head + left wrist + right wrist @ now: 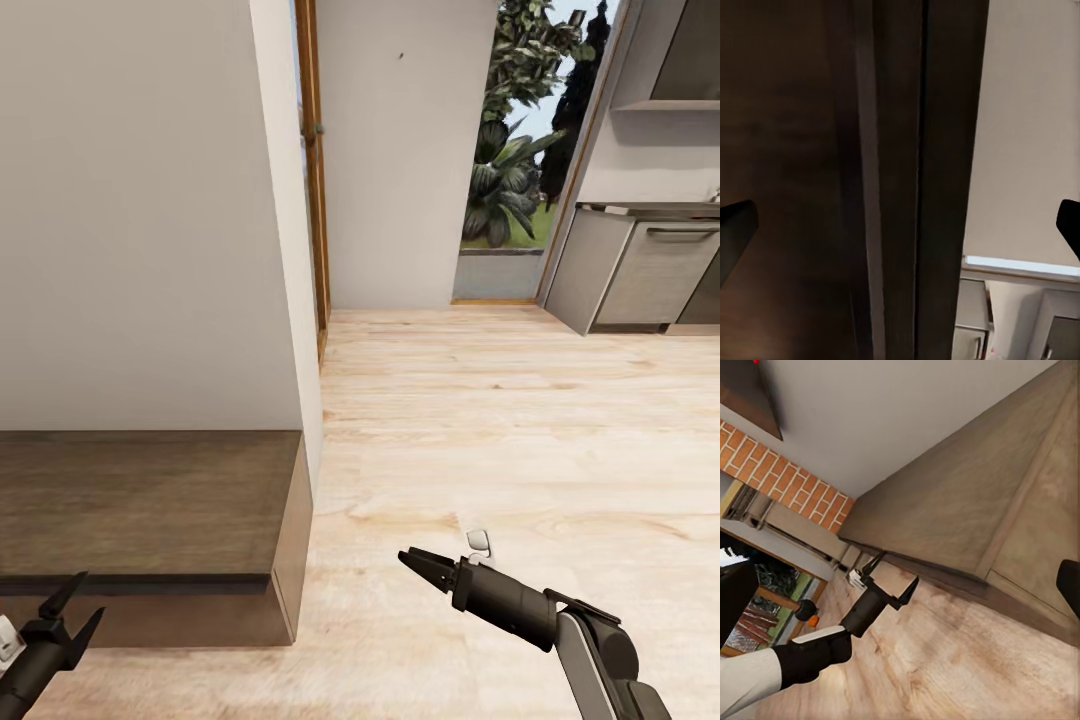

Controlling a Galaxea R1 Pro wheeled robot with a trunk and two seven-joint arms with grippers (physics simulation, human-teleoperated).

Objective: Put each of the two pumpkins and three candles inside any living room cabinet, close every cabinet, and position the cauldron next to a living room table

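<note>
A long, low dark brown cabinet (140,500) stands against the white wall at lower left, its front shut as far as I can see. My left gripper (68,606) hovers open just in front of the cabinet's front edge; in the left wrist view the cabinet's dark wood (795,150) is very close between the left gripper's (900,232) spread fingers. My right gripper (900,592) is open and empty over the floor to the cabinet's right (425,568). The right wrist view looks along the cabinet (967,495) at the left gripper (889,581). Far behind, a tiny orange spot (811,620) sits under a dark round shape, too small to identify.
Light wood floor (500,430) stretches ahead and right. A white wall corner (295,250) with a wooden door frame (315,180) rises behind the cabinet. Grey kitchen cabinets (640,270) stand at far right beside an opening onto garden plants (510,150). A brick wall (780,472) appears in the right wrist view.
</note>
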